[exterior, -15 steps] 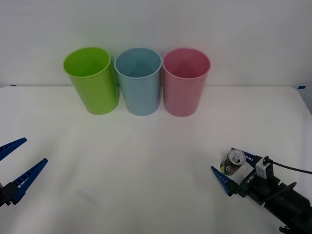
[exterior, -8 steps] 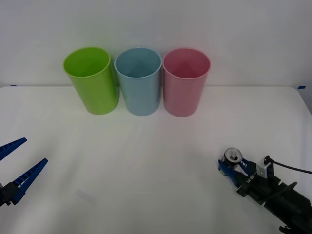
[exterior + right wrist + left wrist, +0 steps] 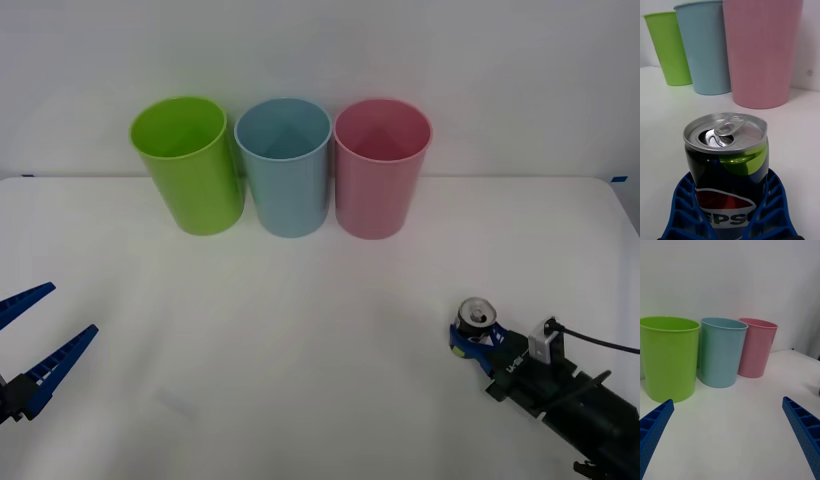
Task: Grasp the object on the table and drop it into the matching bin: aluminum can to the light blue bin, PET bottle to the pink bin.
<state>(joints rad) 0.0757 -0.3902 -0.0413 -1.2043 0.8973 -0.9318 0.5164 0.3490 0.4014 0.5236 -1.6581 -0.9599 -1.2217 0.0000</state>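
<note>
The aluminum can (image 3: 476,321) (image 3: 727,165), dark with green-yellow and red marks and a silver pull-tab top, stands upright on the white table (image 3: 300,330) at the near right. My right gripper (image 3: 474,338) (image 3: 730,210) is shut on it, its blue ribbed fingers (image 3: 681,210) pressed against both sides of the can. At the back stand the light blue bin (image 3: 285,165) (image 3: 703,47) (image 3: 721,351) and, to its right, the pink bin (image 3: 380,165) (image 3: 762,52) (image 3: 755,347). My left gripper (image 3: 30,350) (image 3: 728,435) waits open at the near left edge.
A lime green bin (image 3: 188,163) (image 3: 668,47) (image 3: 668,356) stands left of the light blue one, the three in a tight row near the table's far edge. A black cable (image 3: 600,345) trails from the right wrist.
The right gripper's fingers have closed from open around the can to shut on it, and the can now stands upright between them. The left arm has not moved.
</note>
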